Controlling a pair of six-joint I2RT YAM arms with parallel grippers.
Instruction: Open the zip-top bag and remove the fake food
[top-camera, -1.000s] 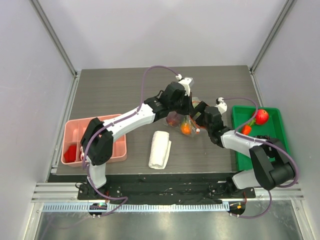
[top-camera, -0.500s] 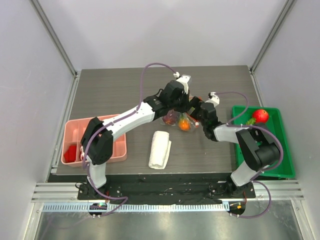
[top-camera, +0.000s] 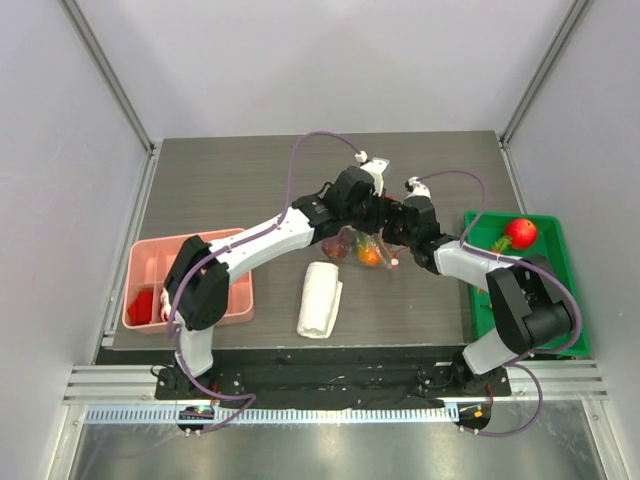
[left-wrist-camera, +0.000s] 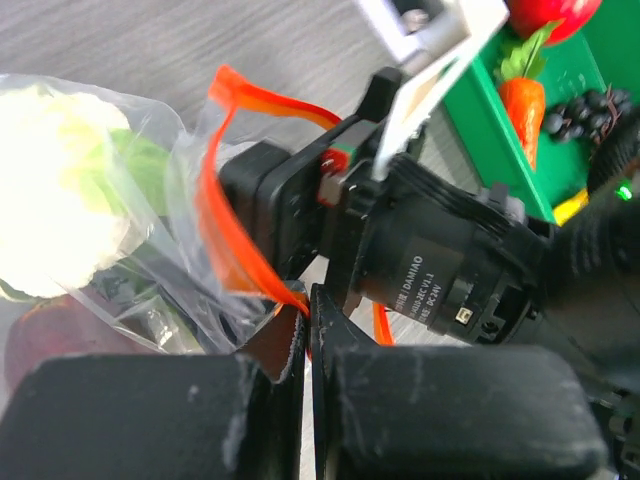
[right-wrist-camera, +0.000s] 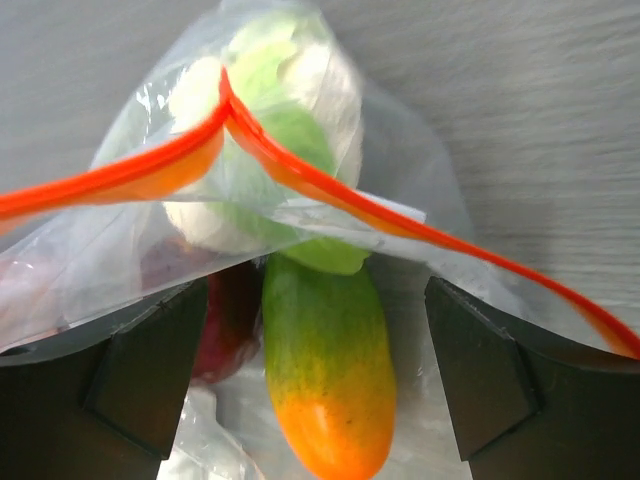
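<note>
Dark wood-grain table (top-camera: 230, 190), bearing every item below.

Green tray (top-camera: 560, 255), right edge of the table: holds a red fruit (top-camera: 521, 232), a carrot (left-wrist-camera: 522, 105) and dark grapes (left-wrist-camera: 580, 112), all outside the bag.

Pink compartment tray (top-camera: 150, 262), left edge: small red pieces (top-camera: 142, 305) at its near left corner.

White cloth (top-camera: 320, 298), folded, centre front, lying apart from the bag.

Zip-top bag (top-camera: 360, 245), table centre, between the two arms; orange-red zip strip (right-wrist-camera: 330, 195) parted, mouth open.

Left gripper (left-wrist-camera: 308, 310): clenched on the zip strip.

Right gripper (right-wrist-camera: 315, 300): jaws spread wide at the bag mouth, grasping nothing that shows.

Fake food (right-wrist-camera: 325, 370), inside the bag: one white-green piece, one green-to-orange piece, one dark red piece.
</note>
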